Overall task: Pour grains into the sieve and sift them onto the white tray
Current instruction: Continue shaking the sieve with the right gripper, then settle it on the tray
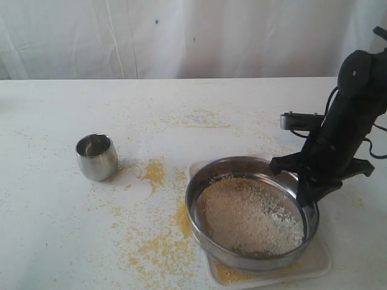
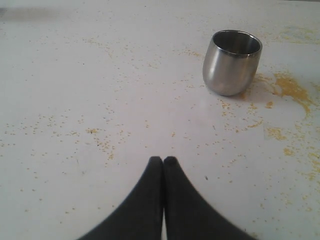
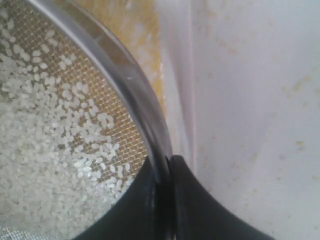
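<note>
Now right fingers [image 3: 210, 210] pinch sieve [image 1: 242, 261] rim over white tray [image 1: 317, 260] — left fingers [image 2: 135, 210] pressed together, cup [image 2: 231, 62] well apart.

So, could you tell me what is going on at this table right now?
The right gripper is clamped on the rim of the sieve, which sits over the white tray and holds pale grains. Fine yellow meal is scattered over the table and shows on the tray. The steel cup stands upright to the left, apart from the left gripper, which is shut on nothing.
</note>
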Controlling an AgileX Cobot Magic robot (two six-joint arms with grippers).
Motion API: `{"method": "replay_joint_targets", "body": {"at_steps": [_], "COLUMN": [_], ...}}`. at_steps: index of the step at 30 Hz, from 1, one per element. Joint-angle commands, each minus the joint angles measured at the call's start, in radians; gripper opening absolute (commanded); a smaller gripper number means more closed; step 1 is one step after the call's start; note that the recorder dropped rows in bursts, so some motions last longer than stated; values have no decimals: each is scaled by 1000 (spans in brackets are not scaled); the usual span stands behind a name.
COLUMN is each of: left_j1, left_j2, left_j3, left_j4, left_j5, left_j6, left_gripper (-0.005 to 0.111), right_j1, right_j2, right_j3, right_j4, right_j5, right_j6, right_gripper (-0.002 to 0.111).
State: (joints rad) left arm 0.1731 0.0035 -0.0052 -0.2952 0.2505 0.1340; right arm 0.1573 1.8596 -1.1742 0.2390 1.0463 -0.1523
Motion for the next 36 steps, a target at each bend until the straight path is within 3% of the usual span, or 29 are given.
{"method": "replay_joint_targets", "body": {"at_steps": [1,6,11,17,23,25,29,34,36], "left_j1": [-6,-6,-6,-6,-6,-6,-6,-6,-6], "left_j2": [-4,-4,-4,-4,-4,-4,-4,-4,-4], "left_j3": [5,5,5,5,5,5,5,5,5], "left_j4": [-10,-10,-10,-10,-10,-10,-10,-10,-10], "left_j5": [2,2,2,2,2,2,2,2,2], "left_j6": [0,0,0,0,0,0,0,0,0], "left_gripper": [0,0,0,0,0,0,0,0,0], "right_j1": [1,1,1,1,1,1,1,1,1], "right_j2": [-9,-13,-13,-80,-184,-176,-137,-116,-114], "right_j3": [6,33,62,62,9,-2,2,-6,-11], "right_j4": [41,37,41,95,60,56,54,28,31], "right_j5": [-136,-51,-166,-121,-314,-257,32,-151,-67], "right_j6": [-80,-15,-27,-29,-36,-36,-57,-75,-31], "right_gripper": [0,0,0,0,0,0,0,0,0]}}
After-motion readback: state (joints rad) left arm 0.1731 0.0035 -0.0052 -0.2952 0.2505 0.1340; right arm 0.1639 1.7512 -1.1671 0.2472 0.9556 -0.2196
